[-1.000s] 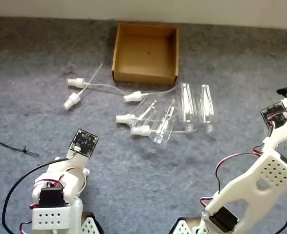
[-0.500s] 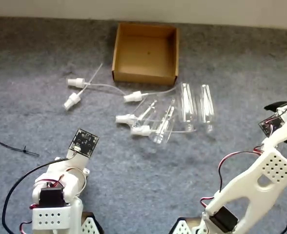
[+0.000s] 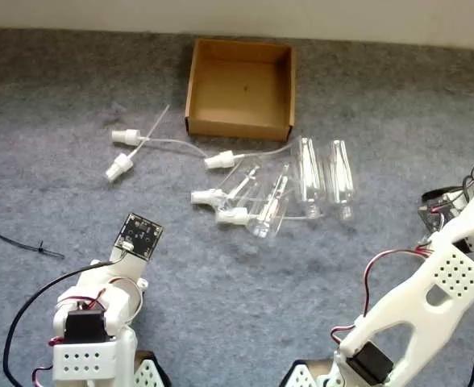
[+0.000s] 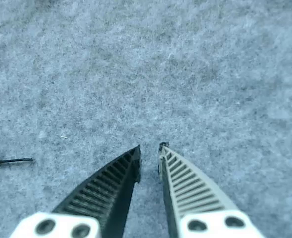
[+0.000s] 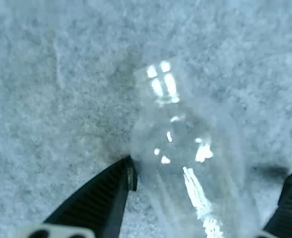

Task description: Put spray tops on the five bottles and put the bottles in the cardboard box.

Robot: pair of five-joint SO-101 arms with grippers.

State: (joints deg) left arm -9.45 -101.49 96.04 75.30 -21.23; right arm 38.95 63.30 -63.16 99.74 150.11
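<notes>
right gripper (image 5: 210,177) wide apart astride a clear bottle (image 5: 185,129), its near end cut off | left gripper (image 4: 149,148) nearly together | four more bottles (image 3: 305,181), five spray tops (image 3: 219,161), one cardboard box (image 3: 241,85)

We see a clear, glossy plastic bottle (image 5: 185,139) between the right gripper (image 5: 210,176)'s ribbed, matt plastic fingers (image 5: 101,198). Beneath them the cloth (image 5: 46,74) is grey and fuzzy. The cardboard box (image 3: 237,127) looks matt.
</notes>
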